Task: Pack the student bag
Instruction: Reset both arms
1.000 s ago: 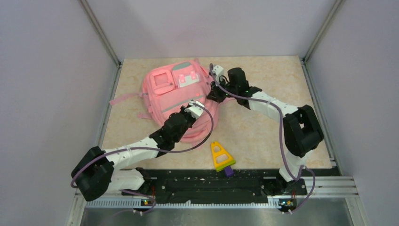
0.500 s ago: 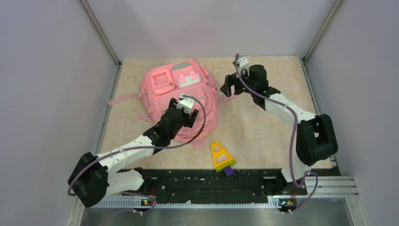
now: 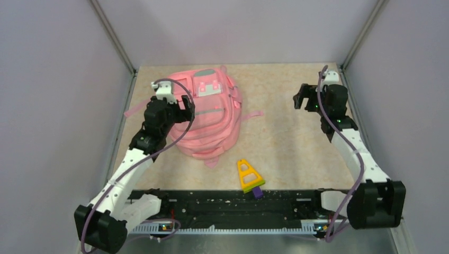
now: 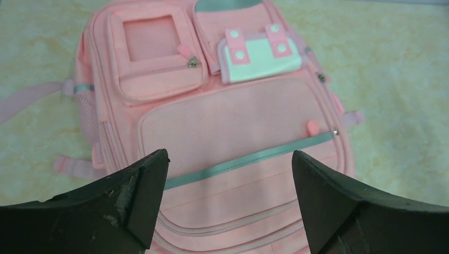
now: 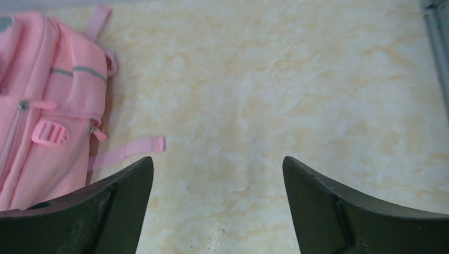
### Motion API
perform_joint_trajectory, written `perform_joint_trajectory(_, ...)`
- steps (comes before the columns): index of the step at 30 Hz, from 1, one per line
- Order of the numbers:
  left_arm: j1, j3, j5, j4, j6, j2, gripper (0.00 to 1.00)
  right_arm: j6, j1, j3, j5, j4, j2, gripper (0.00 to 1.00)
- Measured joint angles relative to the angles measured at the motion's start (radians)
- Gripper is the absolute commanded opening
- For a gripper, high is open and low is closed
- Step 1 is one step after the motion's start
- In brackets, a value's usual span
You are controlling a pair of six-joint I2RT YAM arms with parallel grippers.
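Note:
The student bag (image 3: 212, 119) is a big pink backpack lying flat, front side up, at the back left of the table. The left wrist view shows its front pockets, grey zipper lines and white-pink patch (image 4: 254, 53). My left gripper (image 3: 182, 106) hovers above the bag's left side, open, with nothing between its fingers (image 4: 230, 159). My right gripper (image 3: 302, 98) is open and empty at the back right, well apart from the bag. Below it is bare table (image 5: 217, 161), with the bag's right edge (image 5: 42, 106) and a loose strap (image 5: 127, 151) at the left.
A yellow triangular toy (image 3: 248, 174) with a purple piece (image 3: 256, 191) lies near the front edge, in front of the bag. Grey walls close in the table on three sides. A black rail (image 3: 233, 203) runs along the near edge.
Both grippers opened and let go of the bag. The left arm drew back to the left over the bag, and the right arm swung away to the back right.

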Motion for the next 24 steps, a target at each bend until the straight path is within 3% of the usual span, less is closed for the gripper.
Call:
perform_joint_trajectory(1, 0.014, 0.032, 0.014, -0.026, -0.013, -0.014, 0.91, -0.003, 0.002, -0.012, 0.033, -0.003, -0.044, 0.98)
perform_joint_trajectory(5, 0.020, 0.150, 0.096, -0.119, -0.035, -0.050, 0.92, -0.008, 0.006, -0.071, 0.138, 0.027, -0.237, 0.99)
perform_joint_trajectory(10, 0.063, 0.180, 0.035, -0.198, -0.049, -0.095, 0.94, -0.016, 0.006, -0.174, 0.201, 0.109, -0.407, 0.99)
perform_joint_trajectory(16, 0.119, 0.126, -0.042, -0.220, -0.069, -0.137, 0.94, -0.030, 0.006, -0.286, 0.227, 0.163, -0.492, 0.99)
perform_joint_trajectory(24, 0.127, 0.121, -0.053, -0.230, -0.072, -0.137, 0.94, -0.034, 0.006, -0.297, 0.240, 0.198, -0.510, 0.99)
